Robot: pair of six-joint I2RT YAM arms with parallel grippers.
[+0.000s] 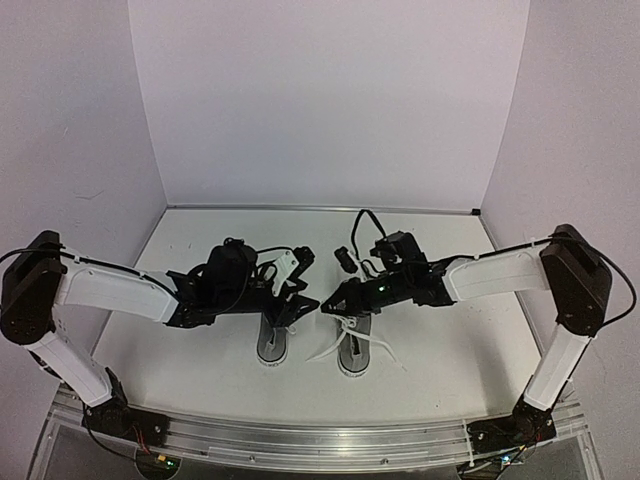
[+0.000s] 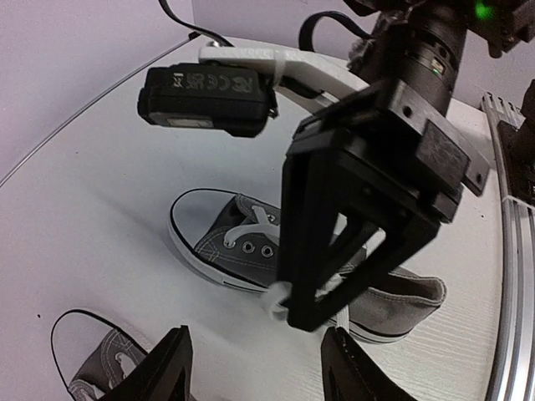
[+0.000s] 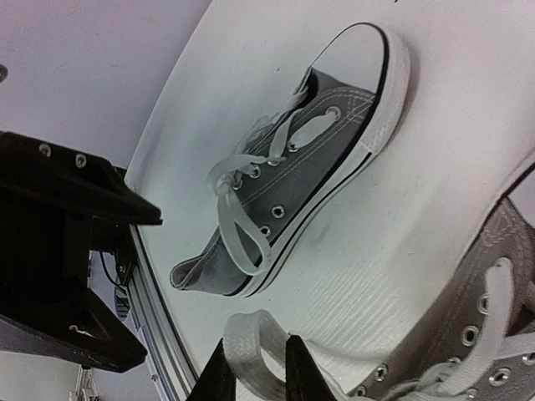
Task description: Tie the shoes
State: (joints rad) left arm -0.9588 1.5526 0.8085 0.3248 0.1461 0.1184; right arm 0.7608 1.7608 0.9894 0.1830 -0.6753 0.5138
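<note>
The right gripper (image 3: 255, 355) has its fingers drawn narrow on a flat white lace (image 3: 242, 332) that runs up from the right shoe (image 3: 489, 322) directly beneath it. Facing it, tip almost to tip, is the left gripper (image 1: 298, 300), spread wide with nothing between its fingers (image 2: 171, 368). From the left wrist view the right gripper (image 2: 294, 316) fills the space straight ahead and blocks most of the way to the right shoe (image 2: 238, 242). Its wrist camera (image 2: 205, 96) juts out on a white bracket above. A black cable (image 1: 365, 228) loops behind the right arm.

Both shoes stand upright on the white table (image 1: 450, 330), side by side below the two grippers, with their toes pointing away from the arm bases. The left shoe (image 3: 313, 163) lies just below the left gripper. It is grey canvas with a white toe cap, a white sole with a dark stripe, and metal eyelets. Its white laces (image 3: 238, 213) hang in a loose loop over its side. The right shoe matches it, and loose lace ends (image 1: 330, 345) splay out to either side of it
</note>
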